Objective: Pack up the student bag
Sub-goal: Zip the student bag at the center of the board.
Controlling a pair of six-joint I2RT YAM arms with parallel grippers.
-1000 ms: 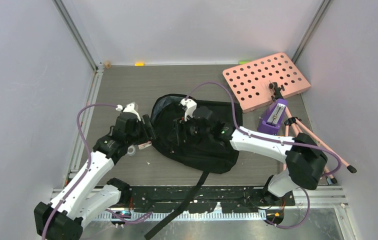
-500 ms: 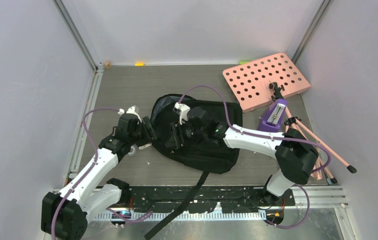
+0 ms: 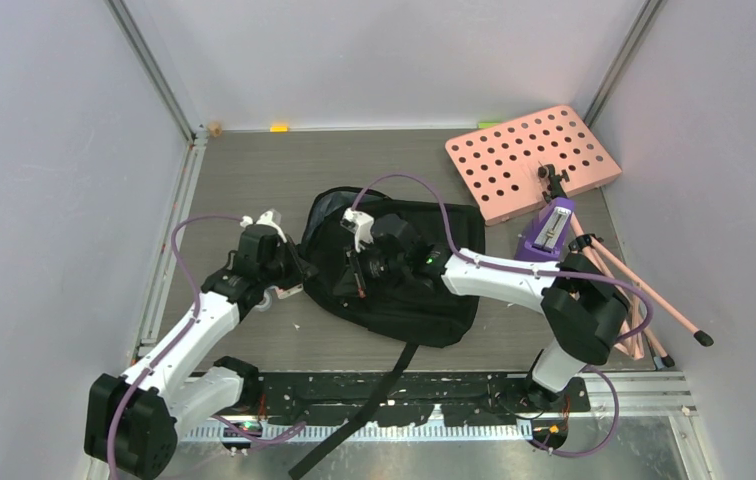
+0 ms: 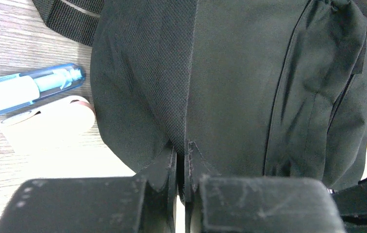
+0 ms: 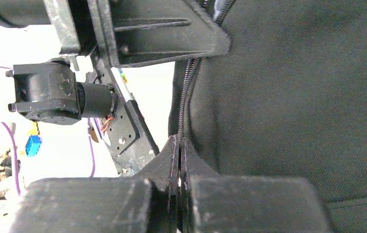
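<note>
At the middle of the table point(image 3: 254, 170), the student bag point(image 3: 409, 305) lay flat between the two arms. One long black strap point(image 3: 359, 415) trailed off the near edge.

Left gripper point(image 4: 182, 156): positioned at the bag's left edge. Jaws were drawn fully together, with a fold of the black fabric pinched between the fingertips along a seam. On the bare wood just left of the bag lay a blue pen point(image 4: 31, 87). A white roll point(image 4: 50, 124) sat beside it on the near side. Neither item was touching the gripper.

Right gripper point(image 5: 178, 148): positioned over the bag's left half, a short way right of the left gripper. Jaws were closed tight, nipping the bag's fabric right at the zip point(image 5: 185, 92), whose teeth ran up from the fingertips.

Far right corner: a pink board point(image 3: 532, 160) with round holes rested tilted. A purple device point(image 3: 550, 235) stood just near of it, and pink stand legs point(image 3: 639, 298) splayed toward the near right. The board's near corner almost touched the bag.
</note>
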